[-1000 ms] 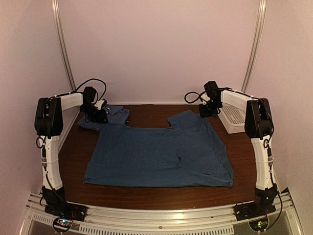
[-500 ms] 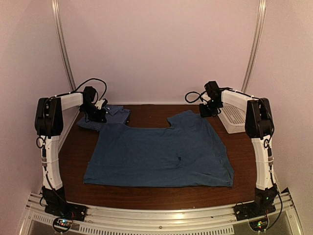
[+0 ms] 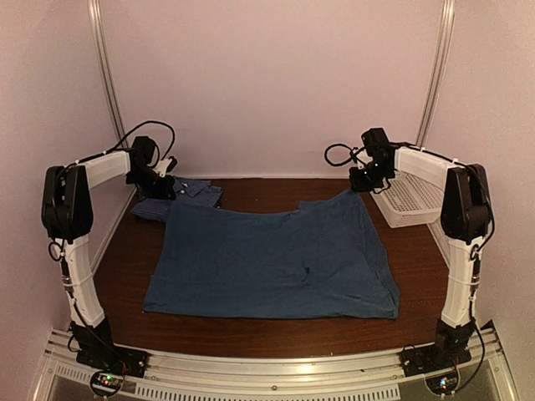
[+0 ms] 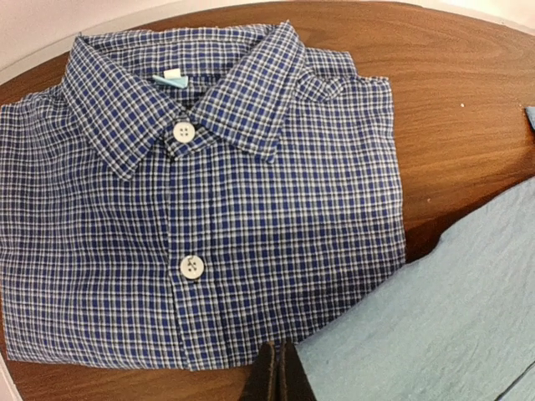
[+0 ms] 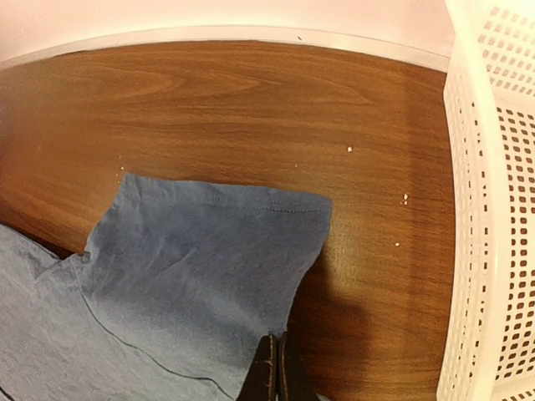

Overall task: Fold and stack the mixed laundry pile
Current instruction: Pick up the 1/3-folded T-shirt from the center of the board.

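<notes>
Teal-blue t-shirt (image 3: pixel 272 263) lies spread over the middle of the dark wooden table (image 3: pixel 251 338). Its near hem is flat towards the arm bases and its far edge is drawn taut between the two grippers. The left gripper (image 3: pixel 165 189) is at the far-left corner of that edge. In the left wrist view its black fingers are pressed together with the cloth's edge pinched between them. The right gripper (image 3: pixel 361 182) is clenched in the same way on the far-right corner. In the right wrist view a sleeve (image 5: pixel 209 242) fans out beyond the closed fingertips and throws a shadow on the wood.

The blue-and-white checked shirt (image 4: pixel 201 209) sits folded in the table's far-left corner, just behind the left gripper. It lies front up, with the collar (image 4: pixel 188 92) flat and two white buttons (image 4: pixel 192 266) fastened down the placket. A small pale tag (image 4: pixel 174 77) shows inside the neck, and any print on it is too small to read. No other writing or brand mark can be made out on either garment. The t-shirt's edge crosses in front of the folded shirt's near corner, and I cannot tell whether the two touch.

A white lattice basket (image 5: pixel 493 209) stands at the far-right edge of the table, beside the right gripper and apart from the sleeve. A few pale specks (image 5: pixel 401 199) dot the wood between them.
</notes>
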Robot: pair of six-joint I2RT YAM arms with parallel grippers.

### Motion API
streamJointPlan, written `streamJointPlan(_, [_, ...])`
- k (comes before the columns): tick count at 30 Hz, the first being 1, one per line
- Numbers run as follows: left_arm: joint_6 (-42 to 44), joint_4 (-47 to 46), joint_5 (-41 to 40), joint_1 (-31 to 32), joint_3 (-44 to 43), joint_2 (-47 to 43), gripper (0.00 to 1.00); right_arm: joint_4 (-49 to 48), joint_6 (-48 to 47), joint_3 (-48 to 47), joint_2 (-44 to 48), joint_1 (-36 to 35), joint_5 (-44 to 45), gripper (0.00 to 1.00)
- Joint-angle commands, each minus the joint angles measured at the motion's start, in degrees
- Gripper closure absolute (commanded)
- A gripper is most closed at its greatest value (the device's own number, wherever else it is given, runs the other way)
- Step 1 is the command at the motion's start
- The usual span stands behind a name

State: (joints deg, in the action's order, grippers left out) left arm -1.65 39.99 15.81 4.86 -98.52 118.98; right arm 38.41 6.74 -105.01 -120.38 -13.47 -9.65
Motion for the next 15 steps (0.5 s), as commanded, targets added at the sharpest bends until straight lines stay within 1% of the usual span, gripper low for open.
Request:
streamJointPlan(1, [-0.5, -1.9, -0.6, -0.6, 3.6, -4.7, 1.0, -2.1, 0.9, 4.4, 4.3, 0.5, -0.7, 1.0])
streamJointPlan(5, [0.2, -1.6, -0.7, -0.5, 7.4, -8.6, 1.0, -3.5, 1.3, 9.2, 8.4, 0.5, -1.5, 1.0])
streamJointPlan(7, [0.6, -0.3, -2.0, -0.5, 9.0, -9.9, 1.0, -3.6, 1.6, 12.0, 10.5, 0.5, -1.8, 1.0])
streamJointPlan(15, [0.1, -0.5, -5.1, -0.4, 19.4, -17.4, 1.0, -6.8, 3.6, 24.8, 19.1, 0.4, -4.4, 1.0])
